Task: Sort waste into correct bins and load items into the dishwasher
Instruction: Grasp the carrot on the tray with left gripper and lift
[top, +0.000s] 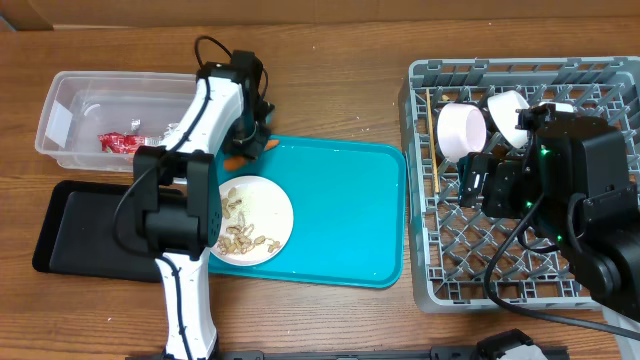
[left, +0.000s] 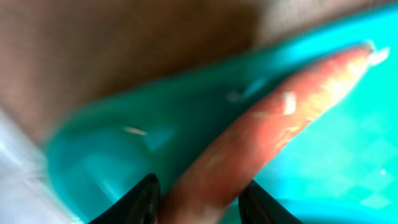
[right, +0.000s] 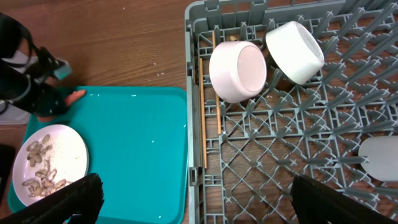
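Left gripper (left: 199, 202) worked at the far-left corner of the teal tray (top: 340, 210). Its jaws had closed in on the thick end of the carrot (left: 280, 118), one finger against each side. The wrist view was blurred. The carrot's thin end pointed out over the tray floor; could not tell if it was lifted or resting.

Clear tub (top: 60, 110) sat just beyond that corner, to the left, with the red wrapper (top: 122, 143) inside. Black tray (top: 80, 235) lay on the tub's near side. Plate (top: 275, 205) carrying peanut scraps (top: 240, 240) sat at the left of the teal tray.

Right gripper (right: 196, 186) hung over the left part of the dish rack (top: 470, 68), jaws spread wide, nothing between them. Bowl (right: 237, 71) was tipped on its side among the far-left pegs, with a second bowl (right: 295, 50) touching it. Chopsticks (right: 202, 118) lay along the rack's left edge.
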